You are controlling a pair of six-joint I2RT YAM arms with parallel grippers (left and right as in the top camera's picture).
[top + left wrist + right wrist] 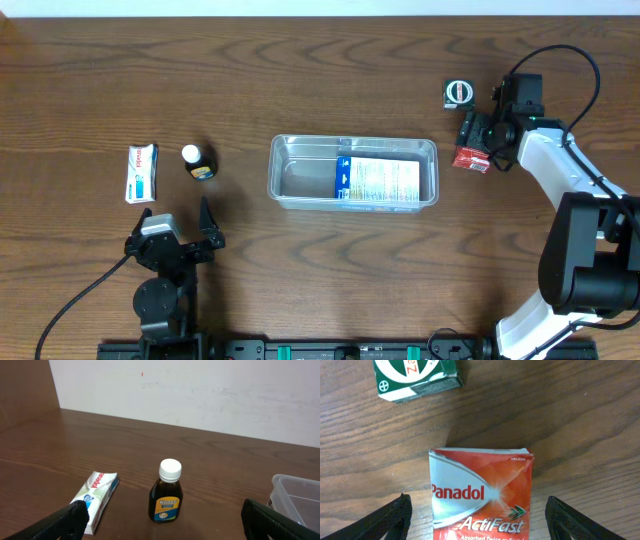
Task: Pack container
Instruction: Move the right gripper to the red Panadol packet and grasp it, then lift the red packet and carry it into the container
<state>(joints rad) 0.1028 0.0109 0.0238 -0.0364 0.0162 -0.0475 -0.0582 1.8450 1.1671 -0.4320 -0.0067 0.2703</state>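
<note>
The clear plastic container [300, 175] sits mid-table with a blue-and-white box [378, 182] lying in its right half; its corner shows in the left wrist view [300, 495]. My right gripper [480, 140] is open, its fingers on either side of a red Panadol ActiFast packet [481, 492] lying on the table [469, 158]. A green-and-white box [415, 375] lies just beyond it [458, 93]. My left gripper [180, 232] is open and empty near the front left, facing a dark Woods bottle with a white cap [167, 494] [196, 161] and a white Panadol box [97, 497] [142, 172].
The wooden table's far edge meets a white wall. Black cables trail from both arms near the front left and back right.
</note>
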